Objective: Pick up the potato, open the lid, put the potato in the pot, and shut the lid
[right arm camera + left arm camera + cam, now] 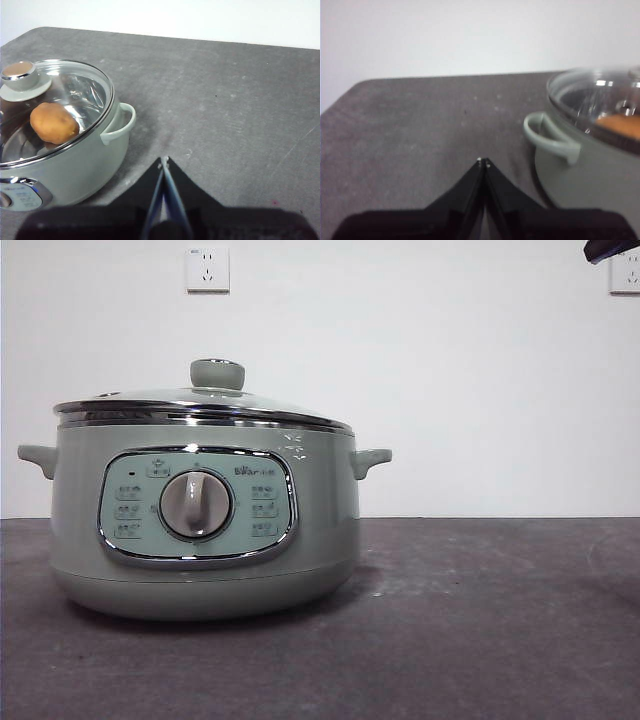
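The sage-green pot stands on the dark table at the left, its dial facing the front view. The glass lid with its green knob sits shut on the pot. In the right wrist view the potato lies inside the pot under the lid. It shows as an orange patch through the lid in the left wrist view. My left gripper is shut and empty, beside the pot's handle. My right gripper is shut and empty, off the pot's other side.
A black arm tip shows at the front view's top right corner. Two wall sockets are on the white wall behind. The dark table stretches to the right of the pot.
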